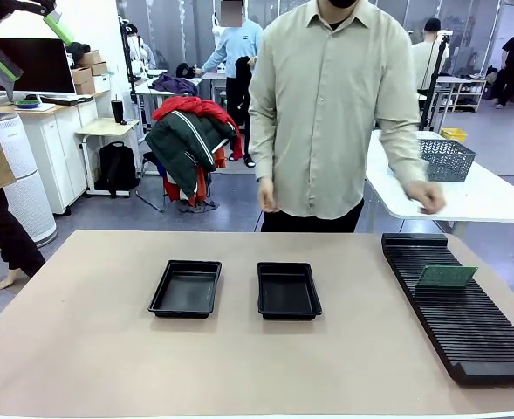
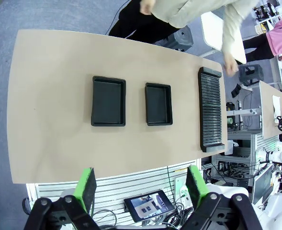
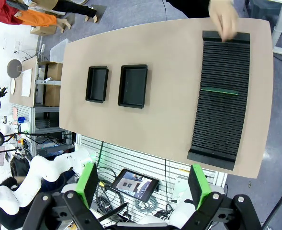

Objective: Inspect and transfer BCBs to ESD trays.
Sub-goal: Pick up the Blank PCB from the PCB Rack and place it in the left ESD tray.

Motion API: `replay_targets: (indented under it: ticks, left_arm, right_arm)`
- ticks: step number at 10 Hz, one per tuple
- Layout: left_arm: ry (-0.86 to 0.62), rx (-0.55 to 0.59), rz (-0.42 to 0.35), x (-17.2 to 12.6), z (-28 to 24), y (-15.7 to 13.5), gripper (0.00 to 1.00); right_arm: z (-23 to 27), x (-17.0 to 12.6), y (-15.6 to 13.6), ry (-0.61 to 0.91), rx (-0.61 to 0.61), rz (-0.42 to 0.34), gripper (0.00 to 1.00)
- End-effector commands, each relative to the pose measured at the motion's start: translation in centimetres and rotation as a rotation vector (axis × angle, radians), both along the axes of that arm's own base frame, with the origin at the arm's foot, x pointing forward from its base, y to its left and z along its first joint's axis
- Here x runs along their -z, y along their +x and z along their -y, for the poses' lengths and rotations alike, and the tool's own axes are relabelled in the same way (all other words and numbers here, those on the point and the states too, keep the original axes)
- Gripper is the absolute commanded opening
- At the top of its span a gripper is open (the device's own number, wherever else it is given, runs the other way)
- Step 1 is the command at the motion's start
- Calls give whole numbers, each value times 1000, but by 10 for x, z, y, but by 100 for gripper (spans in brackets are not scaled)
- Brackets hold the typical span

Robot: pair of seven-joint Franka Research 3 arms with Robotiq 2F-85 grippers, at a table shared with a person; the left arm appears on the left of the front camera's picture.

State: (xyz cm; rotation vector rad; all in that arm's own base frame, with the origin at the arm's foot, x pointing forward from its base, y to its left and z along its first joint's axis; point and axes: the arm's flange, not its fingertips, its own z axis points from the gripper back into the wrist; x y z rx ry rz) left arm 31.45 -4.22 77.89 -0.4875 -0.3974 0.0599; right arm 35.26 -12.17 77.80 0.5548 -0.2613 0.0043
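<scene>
left end effector [image 2: 141, 186] and right end effector [image 3: 143, 184] hang open above the table [image 1: 82, 349]. two trays [image 1: 185, 289] [image 1: 289, 291] sit mid-frame; a board [image 1: 446, 276] stands in the rack [image 1: 475, 340], right.

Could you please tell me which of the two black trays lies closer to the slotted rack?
The right-hand tray, in front of the person; the other tray sits farther left, away from the rack.
</scene>
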Motion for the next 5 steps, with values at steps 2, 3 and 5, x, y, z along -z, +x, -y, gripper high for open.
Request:
replay_targets:
  ticks: [2, 3, 5]
  left_arm:
    - [-4, -1, 0, 1, 0, -1, 100]
    - [-4, -1, 0, 1, 0, -1, 100]
    - [-4, -1, 0, 1, 0, -1, 100]
  right_arm:
    - [-5, 10, 3, -53, -36, 9, 100]
    - [-11, 23, 7, -107, -82, 19, 100]
    - [-23, 48, 13, -206, -174, 51, 100]
